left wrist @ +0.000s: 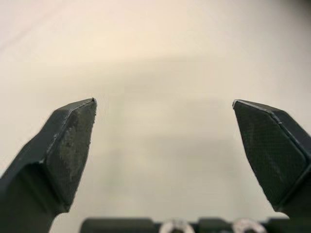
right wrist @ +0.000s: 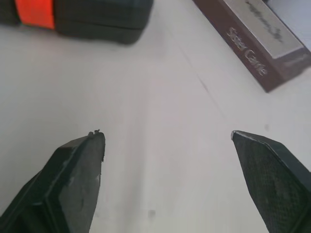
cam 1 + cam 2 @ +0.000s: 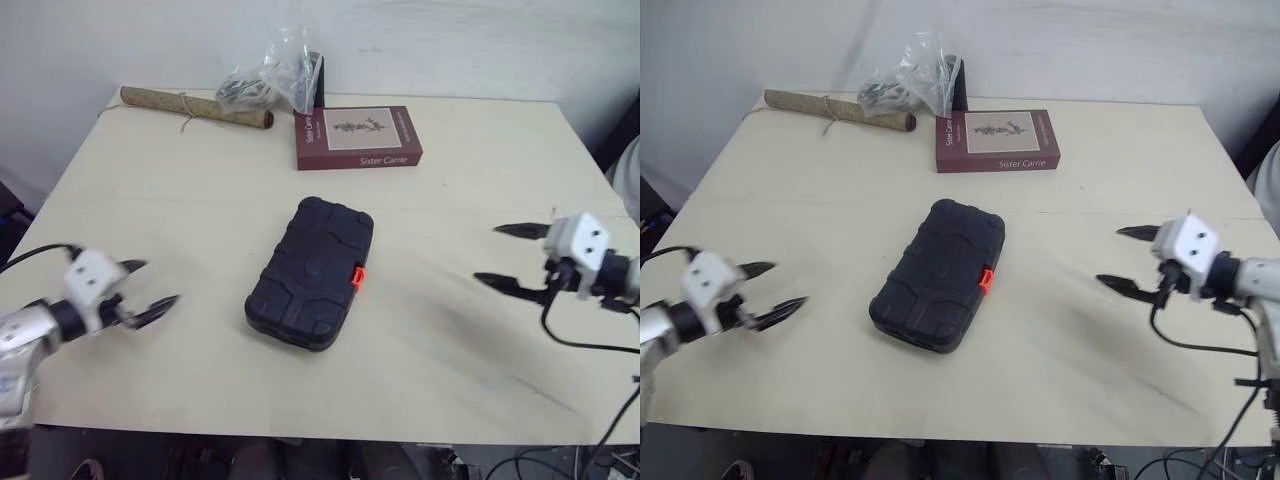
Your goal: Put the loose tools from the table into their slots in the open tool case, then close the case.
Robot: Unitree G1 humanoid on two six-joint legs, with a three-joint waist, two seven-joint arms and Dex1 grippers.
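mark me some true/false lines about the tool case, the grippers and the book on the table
1. The black tool case lies shut on the table. True.
2. The left gripper is holding a tool. False: it is open and empty, over bare table.
3. The orange latch is on the case's side toward the right gripper. True.
4. The Sister Carrie book lies on top of the case. False: it lies apart from the case, farther back on the table.
5. The right gripper is open and holds nothing. True.
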